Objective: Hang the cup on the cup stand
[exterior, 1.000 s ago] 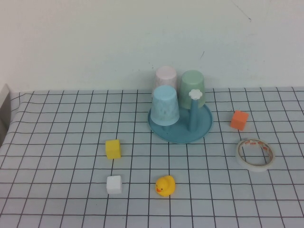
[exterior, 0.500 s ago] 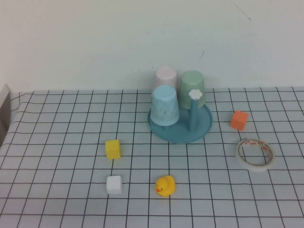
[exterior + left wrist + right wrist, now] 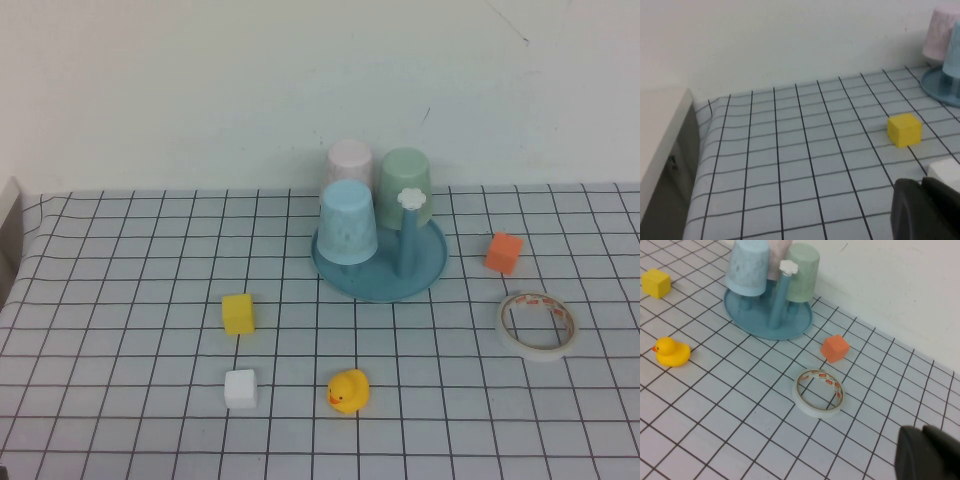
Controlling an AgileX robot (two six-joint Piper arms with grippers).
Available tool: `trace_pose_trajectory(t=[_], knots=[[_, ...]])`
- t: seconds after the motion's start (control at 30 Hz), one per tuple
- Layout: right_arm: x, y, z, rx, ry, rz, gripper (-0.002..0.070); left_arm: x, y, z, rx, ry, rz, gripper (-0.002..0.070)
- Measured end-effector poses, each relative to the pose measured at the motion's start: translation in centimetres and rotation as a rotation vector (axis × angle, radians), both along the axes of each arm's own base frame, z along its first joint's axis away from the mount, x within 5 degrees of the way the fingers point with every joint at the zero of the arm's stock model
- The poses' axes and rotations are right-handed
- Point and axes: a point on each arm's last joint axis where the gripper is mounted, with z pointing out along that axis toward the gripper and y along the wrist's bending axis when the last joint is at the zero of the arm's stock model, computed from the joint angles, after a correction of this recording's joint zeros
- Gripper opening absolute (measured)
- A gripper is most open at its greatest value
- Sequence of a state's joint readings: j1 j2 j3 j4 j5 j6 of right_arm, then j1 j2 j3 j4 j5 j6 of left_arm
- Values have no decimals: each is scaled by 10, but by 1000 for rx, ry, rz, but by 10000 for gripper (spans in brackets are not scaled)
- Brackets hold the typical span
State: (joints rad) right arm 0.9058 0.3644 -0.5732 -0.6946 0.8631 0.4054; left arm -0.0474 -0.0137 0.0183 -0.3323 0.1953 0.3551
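Note:
The light blue speckled cup [image 3: 348,222] sits upside down over a peg at the front left of the round teal cup stand [image 3: 380,278]. It also shows in the right wrist view [image 3: 747,267]. One bare blue peg with a white flower knob [image 3: 410,199] stands at the stand's front right. Neither gripper shows in the high view. My left gripper [image 3: 922,187] is shut and empty, well above the table near the white block, far from the stand [image 3: 940,87]. My right gripper [image 3: 922,432] is shut and empty, beyond the tape roll from the stand [image 3: 767,322].
A pale pink cup [image 3: 349,160] and a mint green cup [image 3: 405,180] sit upturned on the stand's rear pegs. A yellow block [image 3: 238,313], white block [image 3: 240,388], yellow duck [image 3: 348,391], orange block [image 3: 503,252] and tape roll [image 3: 538,323] lie on the checked cloth.

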Motion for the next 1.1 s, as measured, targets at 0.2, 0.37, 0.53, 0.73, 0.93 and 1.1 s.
trace_pose_trajectory(t=[0.2,0.37,0.53,0.73,0.93,1.1], knots=[[0,0,0,0,0,0,-1,-1,-1,-5,2,56,-15,0],[0,0,0,0,0,0,-1,-2,-1,-10,-34,118,-2,0],[0,0,0,0,0,0,-1,-2,4,-11,-33,128,54,0],[0,0,0,0,0,0,-1,-2,6,-11,-19,127,71,0],[0,0,0,0,0,0,-1,-2,7,-11,-33,128,83,0],[0,0,0,0,0,0,-1,-2,7,-11,-36,129,86,0]])
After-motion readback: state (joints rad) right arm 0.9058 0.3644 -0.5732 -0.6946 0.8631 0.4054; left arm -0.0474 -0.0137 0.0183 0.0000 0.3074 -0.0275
